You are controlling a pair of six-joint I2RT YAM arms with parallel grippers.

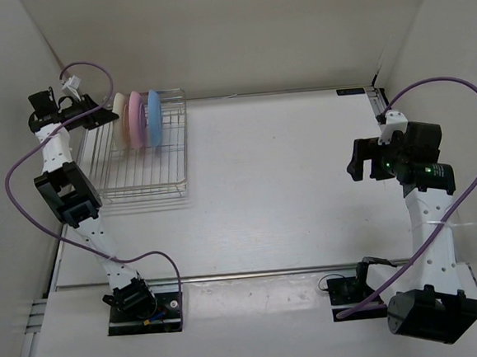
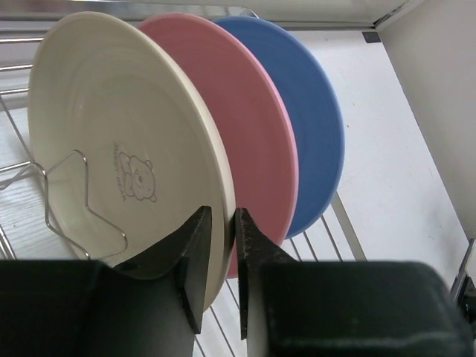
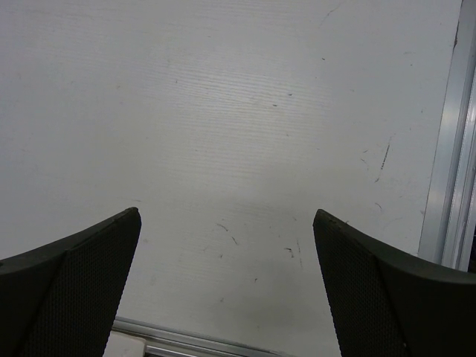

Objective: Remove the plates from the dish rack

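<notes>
Upper left: silver wire dish rack, round glossy cream plate upright, rim exposed. Rim pinched by left gripper, jaws narrow, for lift-out. Far right: right gripper agape, empty, parked clear.

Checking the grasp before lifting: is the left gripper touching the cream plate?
Cannot tell. In the left wrist view the left gripper has its fingers straddling the rim of the cream plate, but contact isn't plain.
</notes>
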